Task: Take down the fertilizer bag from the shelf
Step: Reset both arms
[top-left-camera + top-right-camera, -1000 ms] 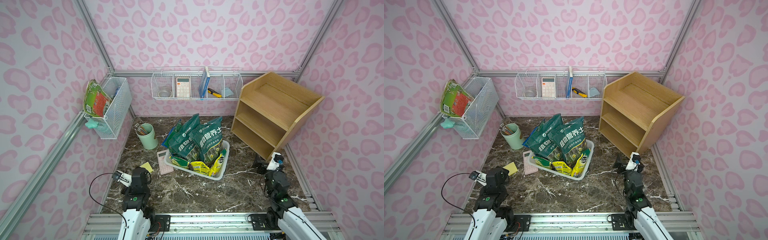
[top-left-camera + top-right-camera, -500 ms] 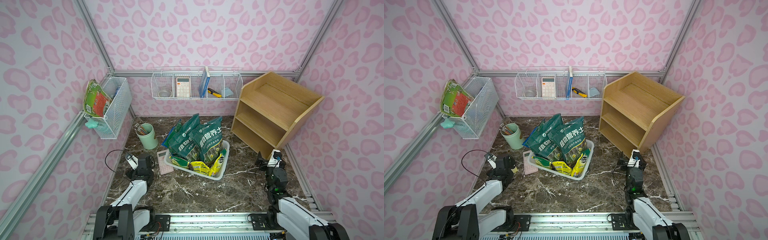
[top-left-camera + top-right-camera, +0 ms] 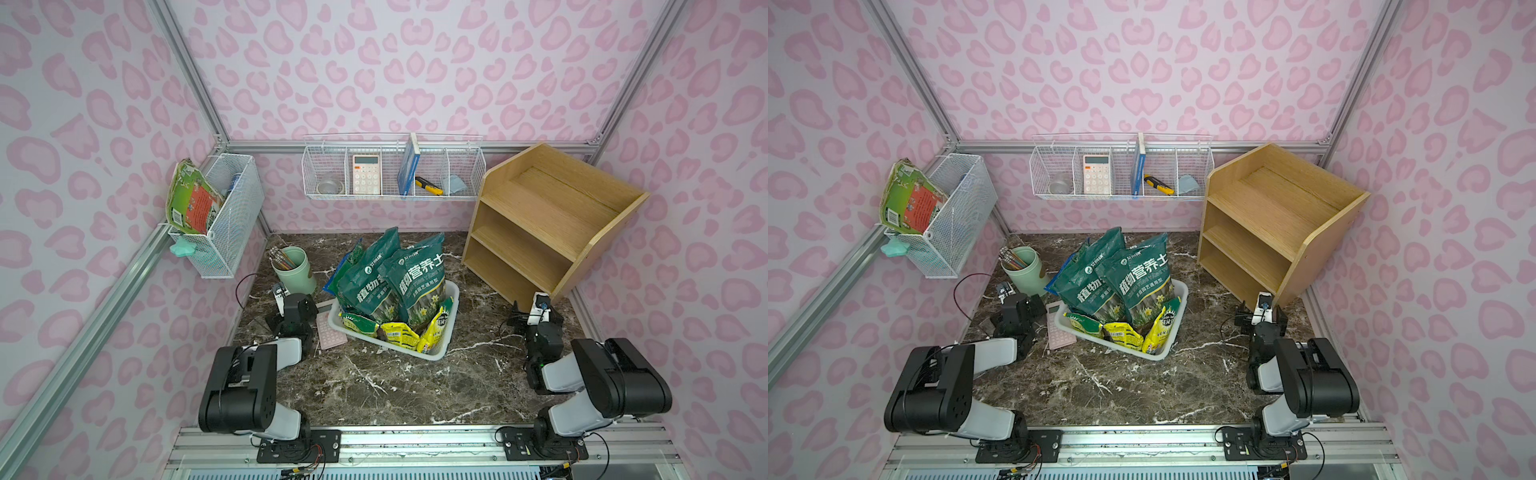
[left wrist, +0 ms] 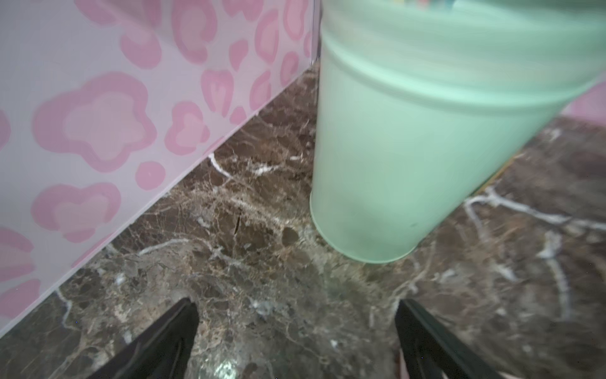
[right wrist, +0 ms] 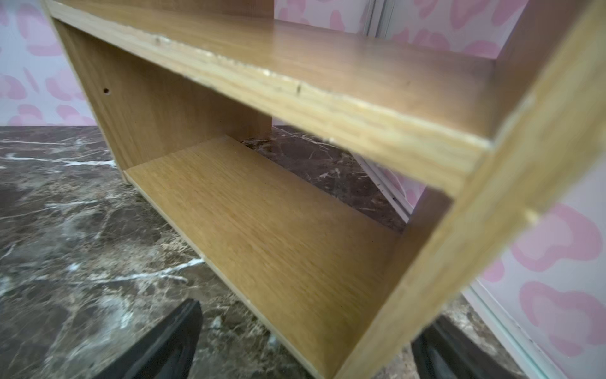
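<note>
Facing cup (image 4: 410, 147), left gripper (image 4: 296, 303): fingers wide, empty;
right gripper (image 5: 314, 311): fingers wide, near shelf (image 5: 278, 229);
bags (image 3: 395, 282): in tray (image 3: 454, 297)

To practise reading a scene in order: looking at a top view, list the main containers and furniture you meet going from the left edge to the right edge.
wire basket → green cup → white tray → wooden shelf
</note>
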Motion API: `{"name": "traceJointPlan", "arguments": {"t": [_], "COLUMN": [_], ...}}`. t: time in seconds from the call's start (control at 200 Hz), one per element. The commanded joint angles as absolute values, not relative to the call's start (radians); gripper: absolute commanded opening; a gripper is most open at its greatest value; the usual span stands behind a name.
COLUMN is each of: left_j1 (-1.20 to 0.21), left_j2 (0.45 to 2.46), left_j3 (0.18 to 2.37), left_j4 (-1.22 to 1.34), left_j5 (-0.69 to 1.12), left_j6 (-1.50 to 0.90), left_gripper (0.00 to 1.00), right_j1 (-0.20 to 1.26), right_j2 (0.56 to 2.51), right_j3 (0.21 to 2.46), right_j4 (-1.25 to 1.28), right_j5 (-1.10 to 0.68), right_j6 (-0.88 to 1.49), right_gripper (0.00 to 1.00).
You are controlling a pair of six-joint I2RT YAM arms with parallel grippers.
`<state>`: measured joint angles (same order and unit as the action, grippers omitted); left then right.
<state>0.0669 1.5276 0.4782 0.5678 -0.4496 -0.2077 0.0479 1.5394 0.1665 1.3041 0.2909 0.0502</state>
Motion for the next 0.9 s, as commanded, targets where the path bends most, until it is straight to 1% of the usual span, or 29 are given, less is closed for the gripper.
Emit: {"name": "traceJointPlan", "arguments": {"t": [0.0, 0.055, 0.08, 0.125, 0.205, 0.255, 0.305, 0.345, 0.395, 0.415, 0.43, 0.465, 0.48, 0.5, 0.535, 0.57, 0.6, 0.67, 0.73, 0.805, 0.895], "left_j1": [0.063, 0.052, 0.051, 0.051, 0.054, 0.065, 0.088, 0.104, 0.116, 0.115, 0.115, 0.114, 0.115, 0.116, 0.120, 0.119, 0.119, 0.119, 0.118, 0.117, 0.117], "left_j2": [1.549, 1.548, 1.538, 1.534, 1.527, 1.520, 1.508, 1.507, 1.597, 1.619, 1.607, 1.555, 1.536, 1.525, 1.555, 1.582, 1.592, 1.563, 1.529, 1.549, 1.531], "left_j3": [0.582, 0.579, 0.577, 0.547, 0.543, 0.536, 0.504, 0.458, 0.365, 0.352, 0.354, 0.392, 0.418, 0.442, 0.421, 0.393, 0.385, 0.411, 0.454, 0.433, 0.451], "left_j4": [0.532, 0.545, 0.523, 0.581, 0.578, 0.586, 0.627, 0.689, 1.007, 1.070, 1.055, 0.903, 0.798, 0.730, 0.831, 0.929, 0.960, 0.862, 0.719, 0.796, 0.729], "left_j5": [-0.370, -0.403, -0.411, -0.418, -0.414, -0.379, -0.288, -0.181, -0.119, -0.109, -0.099, -0.089, -0.094, -0.086, -0.084, -0.074, -0.077, -0.081, -0.100, -0.104, -0.106], "left_j6": [-0.143, -0.148, -0.164, -0.160, -0.166, -0.168, -0.166, -0.150, -0.087, -0.080, -0.079, -0.090, -0.103, -0.116, -0.101, -0.077, -0.078, -0.081, -0.131, -0.124, -0.130], "left_gripper": [0.95, 0.95, 0.95, 0.96, 0.97, 0.97, 0.97, 0.98, 0.99, 0.99, 0.99, 0.98, 0.96, 0.94, 0.99, 0.99, 0.99, 0.99, 1.00, 1.00, 1.00], "right_j1": [0.049, 0.057, 0.058, 0.063, 0.097, 0.105, 0.108, 0.110, 0.107, 0.105, 0.101, 0.075, 0.067, 0.058, 0.048, 0.043, 0.042, 0.042, 0.042, 0.043, 0.043], "right_j2": [1.576, 1.564, 1.561, 1.559, 1.560, 1.569, 1.583, 1.585, 1.582, 1.583, 1.583, 1.574, 1.568, 1.564, 1.561, 1.559, 1.564, 1.567, 1.565, 1.568, 1.568], "right_j3": [0.162, 0.149, 0.154, 0.156, 0.135, 0.115, 0.099, 0.099, 0.121, 0.138, 0.151, 0.168, 0.173, 0.183, 0.195, 0.190, 0.193, 0.186, 0.187, 0.189, 0.192], "right_j4": [1.459, 1.461, 1.449, 1.442, 1.484, 1.539, 1.591, 1.597, 1.553, 1.519, 1.495, 1.445, 1.429, 1.399, 1.371, 1.376, 1.378, 1.396, 1.393, 1.394, 1.390], "right_j5": [0.227, 0.287, 0.289, 0.275, 0.288, 0.296, 0.293, 0.296, 0.308, 0.318, 0.315, 0.272, 0.258, 0.251, 0.231, 0.219, 0.220, 0.219, 0.220, 0.218, 0.218], "right_j6": [0.031, 0.049, 0.047, 0.028, -0.010, -0.018, -0.028, -0.031, -0.020, -0.013, -0.006, 0.012, 0.021, 0.032, 0.041, 0.046, 0.045, 0.041, 0.043, 0.044, 0.041], "right_gripper": [1.00, 1.00, 0.99, 1.00, 1.00, 1.00, 1.00, 1.00, 1.00, 1.00, 1.00, 1.00, 1.00, 1.00, 1.00, 1.00, 1.00, 1.00, 1.00, 1.00, 1.00]}}
